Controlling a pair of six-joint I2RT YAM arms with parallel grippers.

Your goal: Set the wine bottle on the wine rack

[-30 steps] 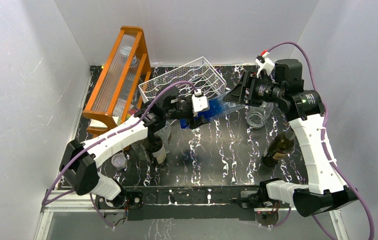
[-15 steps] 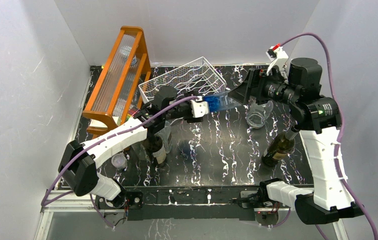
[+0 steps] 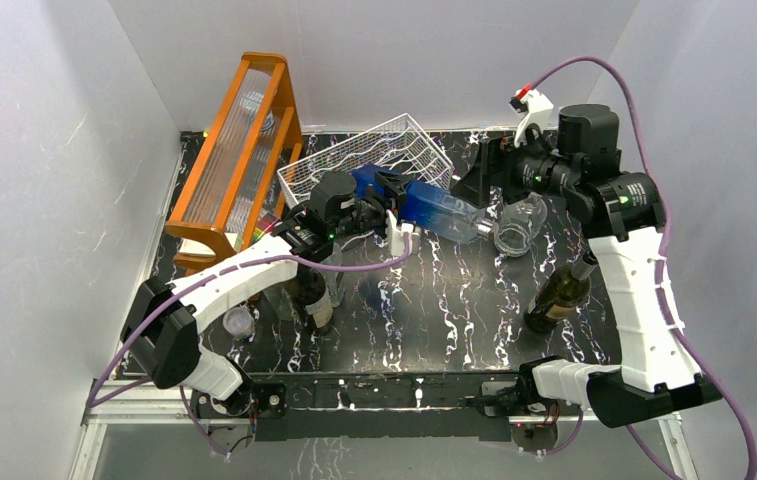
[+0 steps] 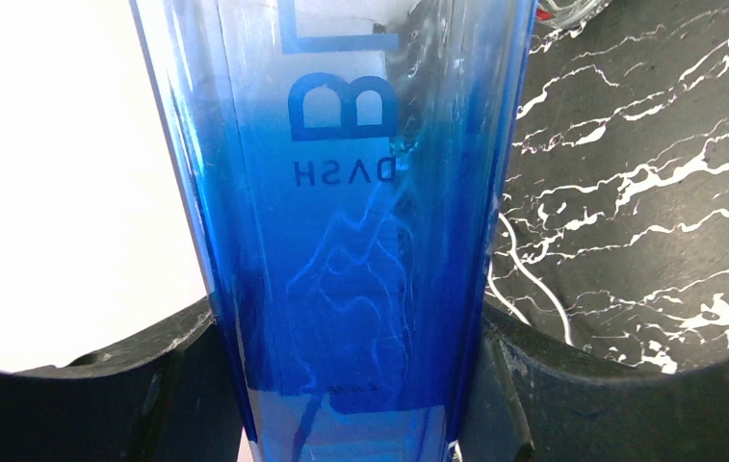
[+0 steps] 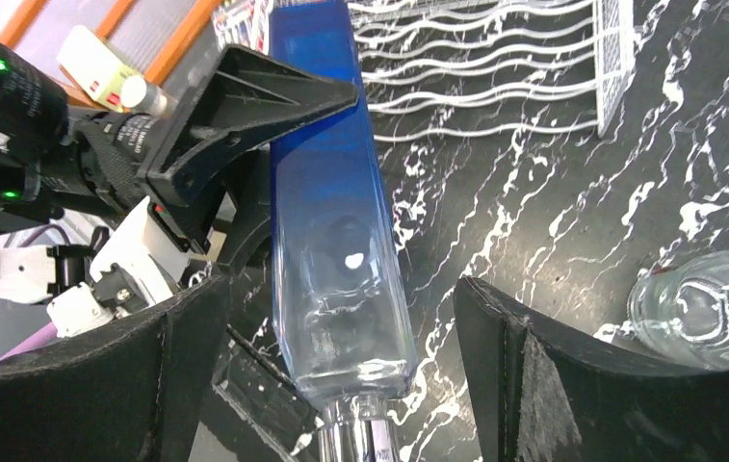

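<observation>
Two left fingers pinch the blue wine bottle; right fingers spread either side.

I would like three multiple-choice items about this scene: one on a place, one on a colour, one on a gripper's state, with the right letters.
1. Where does the wine rack stand?
A. At the far side of the table, right of the orange frame in the top view.
B. At the near edge.
C. On top of the orange frame.
2. What colour is the bottle in the left gripper?
A. Green.
B. Red.
C. Blue fading to clear.
3. How is the right gripper?
A. Shut on the bottle.
B. Open.
C. Shut on the wine rack.
Answers: 1 A, the top view shows it there; 2 C, both wrist views show this; 3 B, gaps separate its fingers from the bottle.
</observation>
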